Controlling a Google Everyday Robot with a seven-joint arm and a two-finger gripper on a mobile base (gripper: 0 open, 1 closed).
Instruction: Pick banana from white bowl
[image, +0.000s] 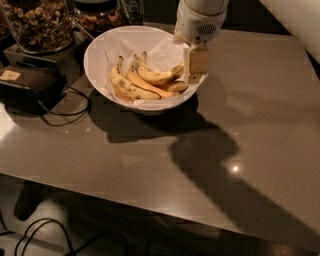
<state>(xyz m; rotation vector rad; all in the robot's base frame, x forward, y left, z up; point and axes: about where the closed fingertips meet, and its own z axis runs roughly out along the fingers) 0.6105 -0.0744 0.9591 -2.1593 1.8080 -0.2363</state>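
The gripper (195, 76) is hanging upper centre of the frame, just over the right inner rim of the white bowl (95, 52), its pale tip reaching down beside the right-hand end of the banana (159, 76). It is spread wide, but from this side-on angle I cannot tell whether it is touching the fruit. The banana is lying inside the bowl on crumpled white paper (162, 46), uppermost of the bunch, its dark stem pointing up and left, with a flatter orange-tinted banana (150, 90) and a darker-spotted banana (122, 85) lying against it below and to the left. To do this step well, the gripper is probably needing to shift a little left off the rim, straddle the curved body across its narrow width near the thick right end, and lower without pressing into the paper or catching the neighbouring fruit; a gentle squeeze and a straight lift should be keeping the bowl from sliding on the bench (250, 125). Glass jars of nuts (37, 22) are standing upper left. A small tan label (10, 75) is sitting on a dark box (32, 87) at the left edge, but its writing is not readable, and no brand is showing anywhere.
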